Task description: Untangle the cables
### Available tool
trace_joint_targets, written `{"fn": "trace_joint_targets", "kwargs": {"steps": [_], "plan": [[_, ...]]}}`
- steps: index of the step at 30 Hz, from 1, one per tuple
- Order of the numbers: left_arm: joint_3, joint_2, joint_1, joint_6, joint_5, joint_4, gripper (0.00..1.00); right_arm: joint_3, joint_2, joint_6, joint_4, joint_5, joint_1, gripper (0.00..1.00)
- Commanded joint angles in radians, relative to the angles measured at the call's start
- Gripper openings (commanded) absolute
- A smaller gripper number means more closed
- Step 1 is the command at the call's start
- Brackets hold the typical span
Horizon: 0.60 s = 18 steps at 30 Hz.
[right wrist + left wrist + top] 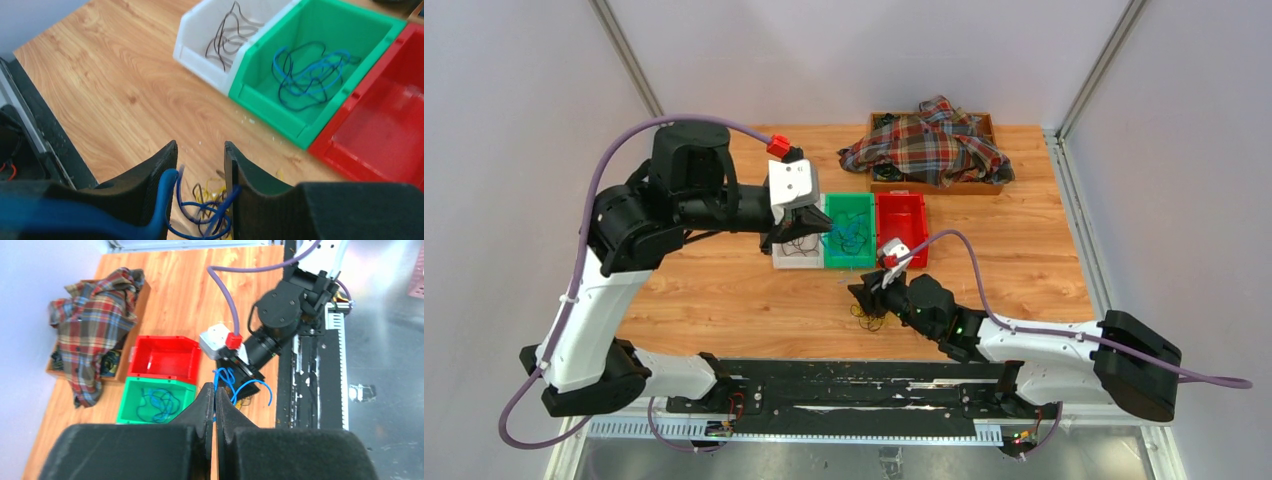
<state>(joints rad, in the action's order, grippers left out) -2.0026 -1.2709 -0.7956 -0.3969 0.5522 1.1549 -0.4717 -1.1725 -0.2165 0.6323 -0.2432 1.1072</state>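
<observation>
A small tangle of yellow, dark and blue cables [869, 320] lies on the wood table near the front edge. My right gripper [867, 297] hovers just above it, open [200, 145]. Blue cable loops [197, 204] sit between its jaws, one strand draped over its left finger, and yellow and dark wires [215, 192] lie beneath. My left gripper [796, 232] is raised over the bins. In the left wrist view it is shut [215, 390] on a blue cable [253, 380], which curls out past its tips toward the right gripper.
Three bins stand in a row. The white bin [197, 65] holds dark cables [227, 42]. The green bin [260, 102] holds blue and dark cables [305, 70]. The red bin [380, 125] has nothing in it. A wooden tray with a plaid shirt [929, 145] is at the back.
</observation>
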Motion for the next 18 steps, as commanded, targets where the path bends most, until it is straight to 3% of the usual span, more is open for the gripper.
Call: {"fn": "trace_joint_targets", "kwargs": {"steps": [1, 18], "plan": [[-0.071, -0.012, -0.010, -0.028, -0.058, -0.006, 0.00, 0.063, 0.013, -0.065, 0.028, -0.037, 0.032, 0.39], [-0.363, -0.133, -0.010, -0.143, -0.312, -0.012, 0.00, 0.182, -0.051, -0.131, 0.073, -0.105, 0.033, 0.35]]}}
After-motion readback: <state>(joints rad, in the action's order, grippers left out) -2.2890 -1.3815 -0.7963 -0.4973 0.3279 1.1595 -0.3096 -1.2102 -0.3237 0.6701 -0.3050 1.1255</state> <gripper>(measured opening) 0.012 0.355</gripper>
